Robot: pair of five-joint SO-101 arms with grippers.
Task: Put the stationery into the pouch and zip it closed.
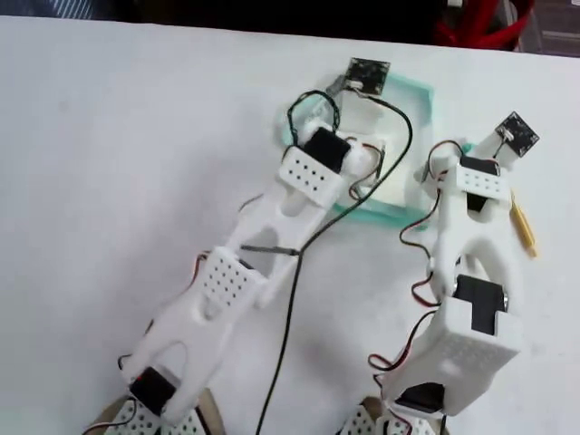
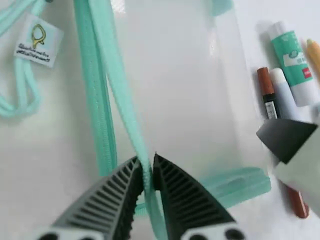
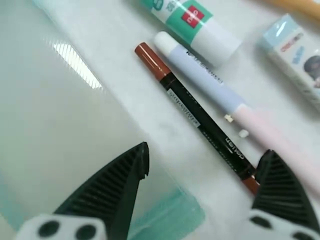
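The left claw (image 2: 146,167) is clamped on the zipper strip (image 2: 122,95) of the pouch (image 2: 190,90). The right claw (image 3: 206,155) is spread open, with the brown pen (image 3: 195,112) seen between its jaws and the glue stick (image 3: 200,25) beyond it

The pouch (image 1: 412,100) lay flat on the table in the upper middle-right of the high view. It was clear plastic edged in mint green, and its two zipper tapes (image 2: 107,100) ran side by side down its length. A mint cord loop (image 2: 20,95) and a small white tag (image 2: 37,40) lay at one end. Just beside one long edge of the pouch lay a brown-capped black pen (image 3: 195,115), a lilac-and-pink pen (image 3: 210,80) with a white cap, and a white-and-green glue stick (image 3: 192,22), roughly parallel. A blue-sleeved eraser (image 3: 295,50) lay near them. A yellow pencil (image 1: 524,227) lay at the right of the high view.
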